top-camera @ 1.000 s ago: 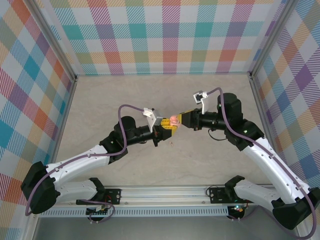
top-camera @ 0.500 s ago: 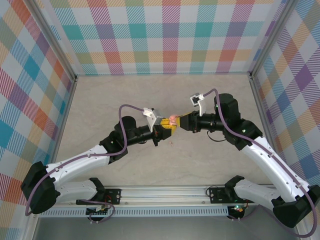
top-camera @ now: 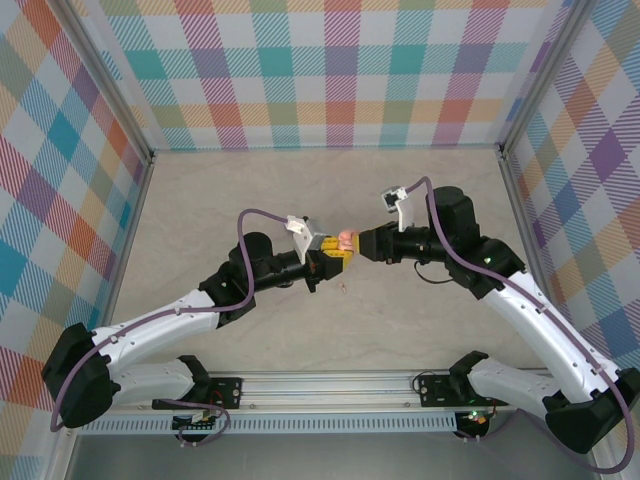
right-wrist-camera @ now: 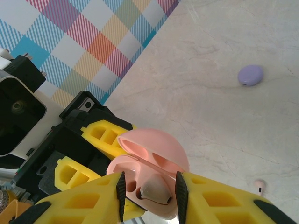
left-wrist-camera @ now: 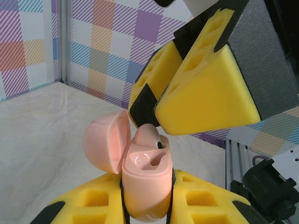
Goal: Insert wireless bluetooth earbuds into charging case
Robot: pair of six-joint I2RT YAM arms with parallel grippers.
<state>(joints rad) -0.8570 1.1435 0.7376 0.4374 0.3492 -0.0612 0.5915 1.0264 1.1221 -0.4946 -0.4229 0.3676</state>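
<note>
Buds: 2 seen, both pale pink. One (right-wrist-camera: 153, 190) sits in the case (left-wrist-camera: 145, 186), right btw the tips of the R pincer (top-camera: 362, 243). The other (right-wrist-camera: 258, 186) lies loose on the counter (top-camera: 250, 200), below the L pincer (top-camera: 338, 258) and a bit to the bases' side of it. Cases: 1 pink, lid (left-wrist-camera: 105, 144) swung up. Also 1 purple disc (right-wrist-camera: 251, 74) on the counter, well apart from both pincers. Pincers: 2, w/ yellow foam fingers.

L wrist view gives the case's inside: one slot filled by the bud, stem end down, the slot beside it (left-wrist-camera: 150, 161) bare and glossy. It also gives the R pincer from below, hanging over the case w/ its tips just above the bud. R wrist view gives the disc, plus a thin gap on each side btw the bud and the R fingers. Top view gives both arms whole.

L pincer is clamped on the case body, holding it upright off the counter. R pincer is spread a little, fingers either side of the bud; can't see any contact w/ it.

Pose: both arms reach inward from their bases, elbows out, forearms angled to mid-counter. Pincers meet tip to tip, L pointing right, R pointing left.
</note>
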